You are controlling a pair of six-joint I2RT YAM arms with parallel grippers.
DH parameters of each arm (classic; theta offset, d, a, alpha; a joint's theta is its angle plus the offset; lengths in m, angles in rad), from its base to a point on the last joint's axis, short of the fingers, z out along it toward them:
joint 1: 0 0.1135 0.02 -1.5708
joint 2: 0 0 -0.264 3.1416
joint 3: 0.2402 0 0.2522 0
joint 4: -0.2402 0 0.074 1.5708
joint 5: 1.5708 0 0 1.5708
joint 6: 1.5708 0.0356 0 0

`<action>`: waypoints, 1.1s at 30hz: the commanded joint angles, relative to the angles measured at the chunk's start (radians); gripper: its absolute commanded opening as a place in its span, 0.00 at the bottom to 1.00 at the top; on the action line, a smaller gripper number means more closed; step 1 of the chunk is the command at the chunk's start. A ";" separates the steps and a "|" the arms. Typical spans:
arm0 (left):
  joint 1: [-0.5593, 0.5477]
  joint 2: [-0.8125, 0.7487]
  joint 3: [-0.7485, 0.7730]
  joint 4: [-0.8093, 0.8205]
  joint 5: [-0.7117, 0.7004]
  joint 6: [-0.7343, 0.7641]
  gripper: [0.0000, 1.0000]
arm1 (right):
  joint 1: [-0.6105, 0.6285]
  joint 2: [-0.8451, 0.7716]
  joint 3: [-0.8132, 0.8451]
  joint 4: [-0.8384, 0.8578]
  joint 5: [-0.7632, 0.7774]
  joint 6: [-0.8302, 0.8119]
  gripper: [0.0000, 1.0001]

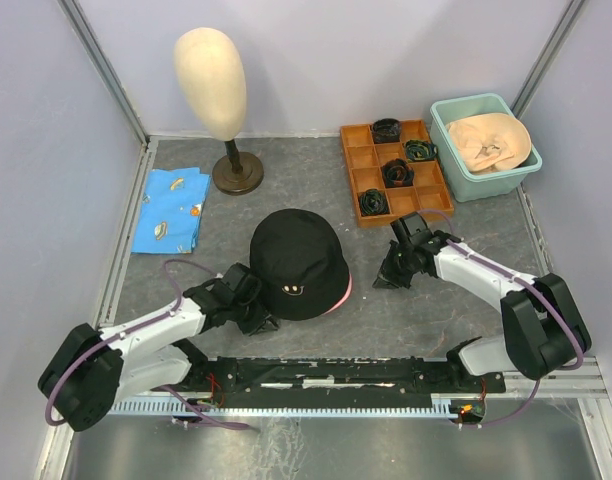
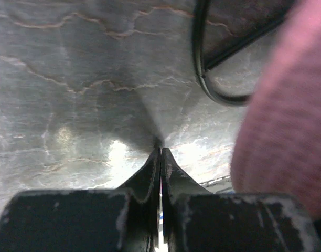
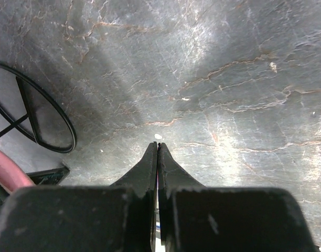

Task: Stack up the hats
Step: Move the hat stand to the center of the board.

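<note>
Resting either side of the stack, neither gripping part holds anything. The left jaws are clenched on nothing just near-left of the black hat (image 1: 294,260). The right jaws are likewise pressed together and bare to its right, tips down toward the desk (image 1: 426,310). The black hat sits on the pink hat (image 1: 343,293), whose brim peeks out at the right. A beige hat (image 1: 491,140) lies in the tub (image 1: 484,186), far right. I'd judge one layer done. Next, the right jaws need to reach far, part, and lift the beige hat out.
</note>
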 commanded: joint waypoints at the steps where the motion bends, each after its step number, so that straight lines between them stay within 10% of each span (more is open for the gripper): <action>1: -0.005 0.016 -0.029 0.132 -0.107 -0.109 0.03 | -0.010 -0.017 0.037 0.002 -0.032 -0.030 0.00; 33: 0.074 0.567 0.176 0.616 -0.175 -0.138 0.03 | -0.025 -0.029 -0.043 0.046 -0.111 -0.033 0.00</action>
